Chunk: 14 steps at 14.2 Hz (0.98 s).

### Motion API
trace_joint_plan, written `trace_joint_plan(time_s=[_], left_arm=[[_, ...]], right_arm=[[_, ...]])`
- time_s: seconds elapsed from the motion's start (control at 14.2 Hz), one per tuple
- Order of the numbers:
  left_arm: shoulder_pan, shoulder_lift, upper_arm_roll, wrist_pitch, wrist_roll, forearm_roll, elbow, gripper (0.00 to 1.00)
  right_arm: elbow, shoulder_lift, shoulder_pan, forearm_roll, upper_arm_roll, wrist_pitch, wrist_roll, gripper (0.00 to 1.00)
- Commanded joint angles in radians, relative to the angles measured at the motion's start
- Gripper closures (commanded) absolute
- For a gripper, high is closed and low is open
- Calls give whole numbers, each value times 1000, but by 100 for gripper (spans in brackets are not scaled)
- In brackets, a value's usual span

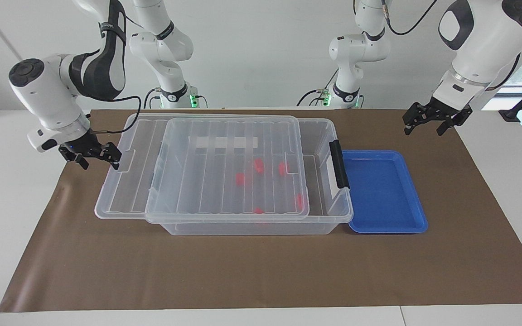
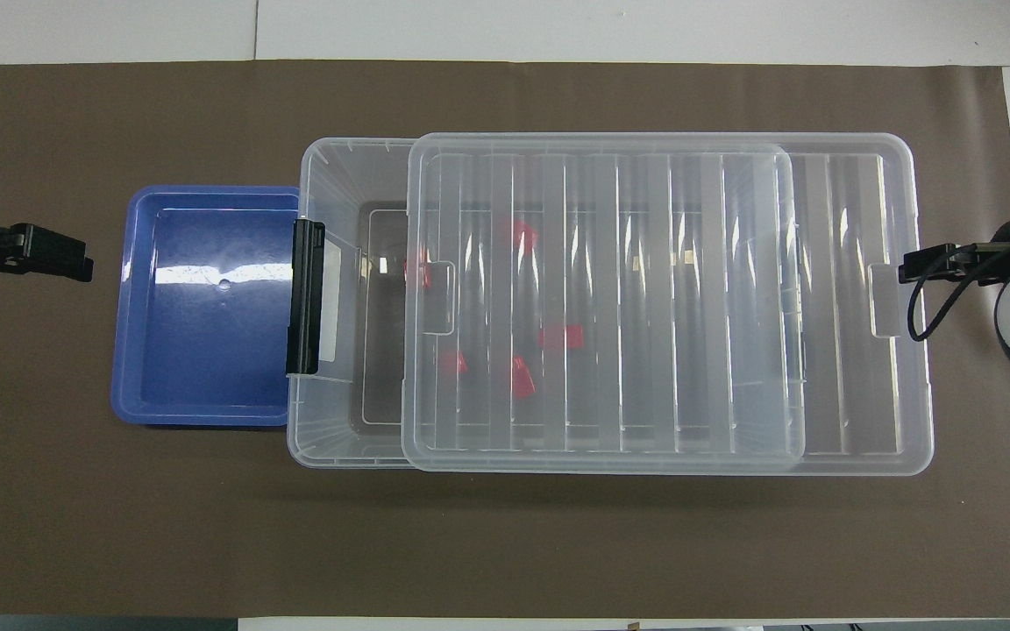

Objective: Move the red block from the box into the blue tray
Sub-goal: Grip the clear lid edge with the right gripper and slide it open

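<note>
A brown mat covers the white worktop before a pale wall. The box, clear plastic, stands mid-mat with its ribbed lid slid toward the right arm's end, leaving a gap by its dark latch handle. 5 red blocks lie inside. The blue tray touches the box's latch end. The left end effector hangs fingers apart near the tray; the right end effector hovers fingers apart by the lid's overhanging edge.

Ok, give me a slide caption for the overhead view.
Clear ribbed lid slid partway off clear plastic bin of small red blocks; empty blue tray beside it.
</note>
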Motion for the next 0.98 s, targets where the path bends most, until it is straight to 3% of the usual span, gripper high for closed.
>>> trace_joint_plan(time_s=[0.0, 0.91], left_arm=[[-2, -30, -2, 26, 3, -1, -43, 0], [-28, -36, -13, 34, -2, -1, -52, 0]], right_arm=[[-25, -16, -37, 15, 6, 20, -58, 0], [-18, -12, -107, 9, 5, 28, -179, 0]])
